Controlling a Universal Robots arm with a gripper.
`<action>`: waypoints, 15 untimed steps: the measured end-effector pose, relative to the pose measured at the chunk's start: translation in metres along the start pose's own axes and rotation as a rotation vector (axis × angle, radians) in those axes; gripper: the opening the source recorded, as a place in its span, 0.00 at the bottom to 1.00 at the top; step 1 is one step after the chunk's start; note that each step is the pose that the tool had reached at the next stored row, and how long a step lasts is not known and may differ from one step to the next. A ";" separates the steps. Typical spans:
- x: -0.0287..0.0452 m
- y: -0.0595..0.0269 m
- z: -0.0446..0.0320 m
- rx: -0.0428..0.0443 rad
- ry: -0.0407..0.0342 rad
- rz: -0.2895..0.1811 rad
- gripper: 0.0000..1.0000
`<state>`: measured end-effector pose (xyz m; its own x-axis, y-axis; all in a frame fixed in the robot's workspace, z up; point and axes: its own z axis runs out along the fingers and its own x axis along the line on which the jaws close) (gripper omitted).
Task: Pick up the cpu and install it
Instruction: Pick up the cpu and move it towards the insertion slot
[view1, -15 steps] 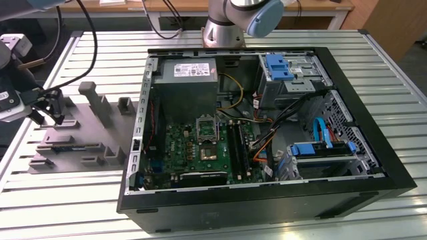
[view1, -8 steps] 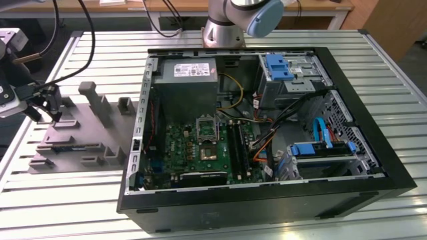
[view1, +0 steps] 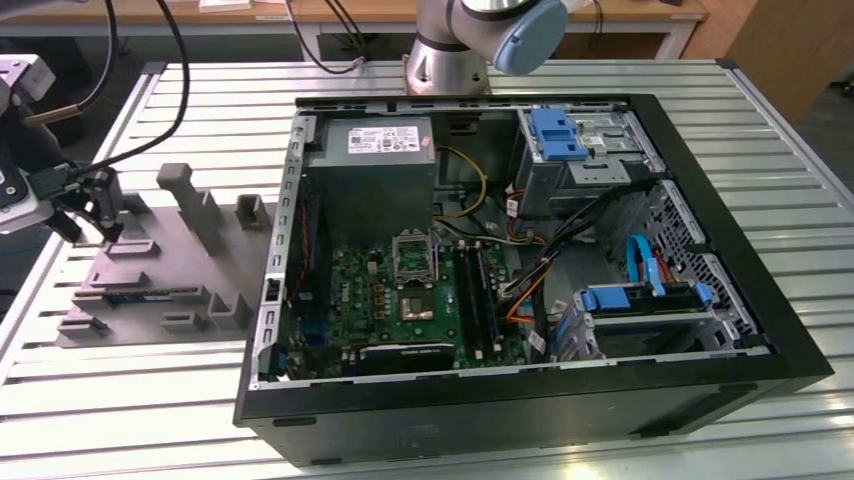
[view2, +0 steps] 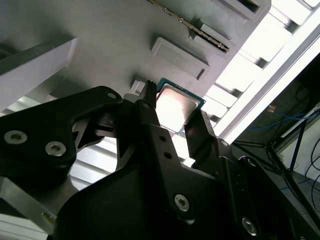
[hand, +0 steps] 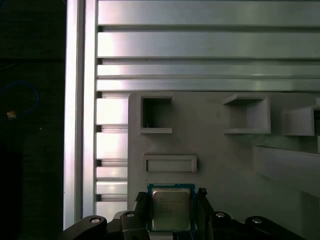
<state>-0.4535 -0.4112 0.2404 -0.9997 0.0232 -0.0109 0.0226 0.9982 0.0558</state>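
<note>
Jaws closed, one each side of cpu (hand: 170, 210), against its edges; already pinching it, as I judge it. Gripper (hand: 172, 196) sits low over grey tray (hand: 215, 165), at exterior view's left, well apart from open computer case (view1: 534, 400). Cpu is held above tray, silvery top up, near tray's edge by table slats (hand: 200, 45).

For your grasp:
- keep fingers (hand: 202, 202) square to opposite edges
- keep chip between them
- hold evenly so it cannot skew or tip
- squeeze lightly; thin, smooth part likely slips
- carry level
</note>
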 end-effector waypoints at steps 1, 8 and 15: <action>0.0000 0.0000 -0.0004 0.0001 0.0001 0.000 0.47; 0.0000 0.0002 -0.0026 0.0000 0.0000 0.000 0.47; 0.0000 0.0003 -0.0048 0.0000 -0.0001 0.000 0.47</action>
<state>-0.4535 -0.4111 0.2452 -0.9997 0.0233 -0.0109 0.0226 0.9982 0.0558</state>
